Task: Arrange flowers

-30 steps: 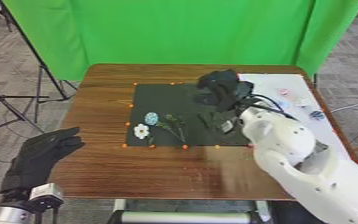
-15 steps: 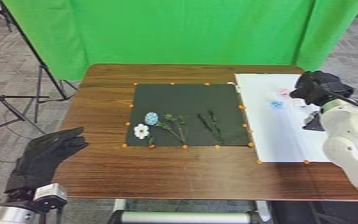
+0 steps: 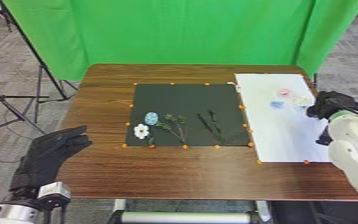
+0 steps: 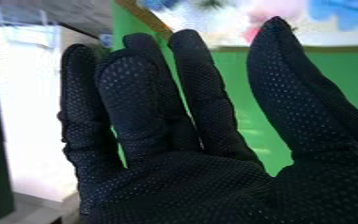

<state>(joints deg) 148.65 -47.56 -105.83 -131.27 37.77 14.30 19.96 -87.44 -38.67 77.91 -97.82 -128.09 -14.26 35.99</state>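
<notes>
Selecting a bloom is, we judge, the step in hand. Right hand: open, empty, at three o'clock on the white sheet. Left hand: relaxed, empty, at the desk's nine o'clock. White sheet, towards twelve: pink flower, blue flower. Black sheet: speckled pale-blue flower, nine; white flower, eight; dark sprigs, four. Next, we would need fingers closed gently round one bloom. Indistinct: a pale flower beside the right glove, partly cut off from us.
</notes>
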